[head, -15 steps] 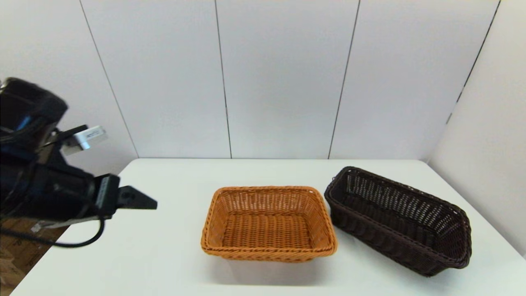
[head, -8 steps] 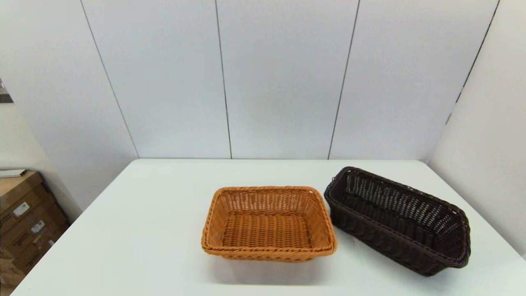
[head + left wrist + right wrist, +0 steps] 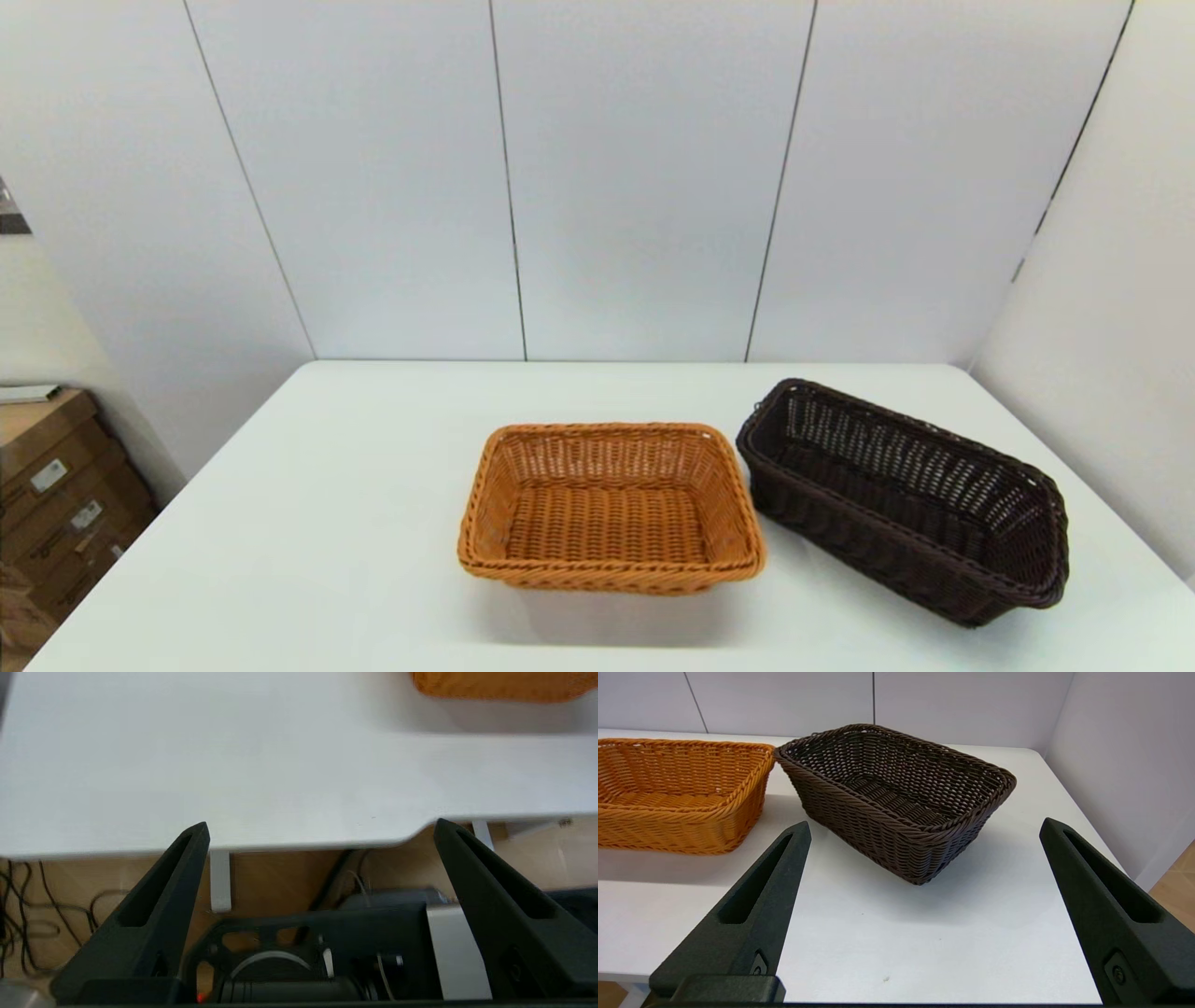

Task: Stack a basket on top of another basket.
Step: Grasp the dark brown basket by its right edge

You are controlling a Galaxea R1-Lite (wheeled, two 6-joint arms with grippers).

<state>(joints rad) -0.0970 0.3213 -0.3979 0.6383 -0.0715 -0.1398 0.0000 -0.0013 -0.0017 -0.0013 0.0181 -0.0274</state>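
Note:
The dark brown basket [image 3: 904,497] stands on the white table [image 3: 327,523] at the right, angled, its near corner almost touching the orange-tan basket [image 3: 609,507] at the centre. Both are empty and upright. Neither arm shows in the head view. In the right wrist view my right gripper [image 3: 924,828] is open, held off the table's near edge and facing the dark basket [image 3: 896,798], with the orange-tan basket [image 3: 677,795] beside it. My left gripper [image 3: 320,828] is open too, low at the table's near edge, with only a corner of the orange-tan basket [image 3: 495,686] in its view.
White wall panels close the table at the back and on the right [image 3: 1102,308]. Cardboard boxes [image 3: 56,495] sit on the floor past the table's left edge. Under the table's near edge [image 3: 280,844] lie cables and the robot's base.
The left arm, raised at the left of the head view a second ago, has dropped out of that view. Neither basket has moved.

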